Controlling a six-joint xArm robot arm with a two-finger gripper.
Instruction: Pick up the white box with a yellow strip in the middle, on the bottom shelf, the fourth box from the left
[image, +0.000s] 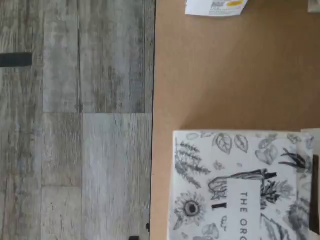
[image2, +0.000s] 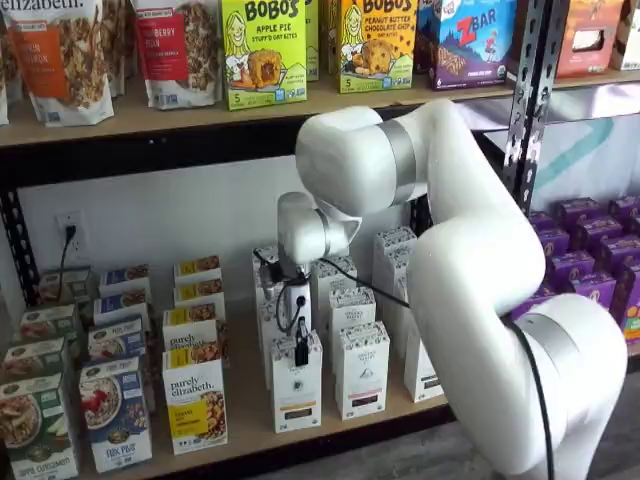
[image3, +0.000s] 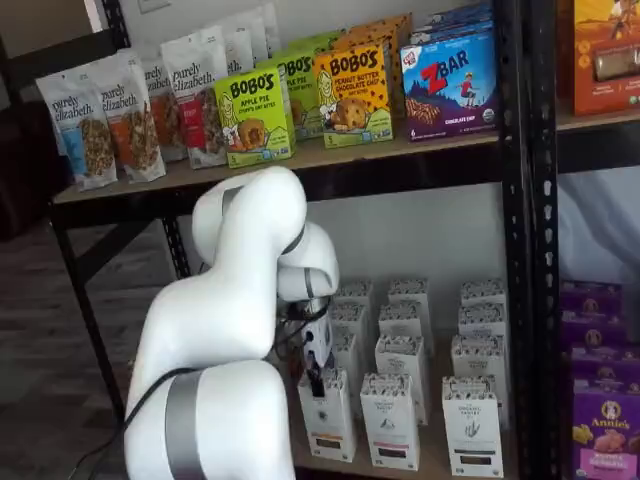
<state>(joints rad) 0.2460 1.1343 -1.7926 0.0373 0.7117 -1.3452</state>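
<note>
White narrow carton with a yellow strip (image2: 297, 383) stands on the tan wooden bottom shelf (image2: 250, 425); I see black fingers (image2: 301, 352) spread just above it.

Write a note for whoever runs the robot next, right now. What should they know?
Gripper: open, holding nothing, poised at the top of the white box.
White box: upright in the front row of the bottom shelf, not lifted.
Done: the arm is lined up over the box.
Left: close on the box, then lift it off the shelf.
</note>
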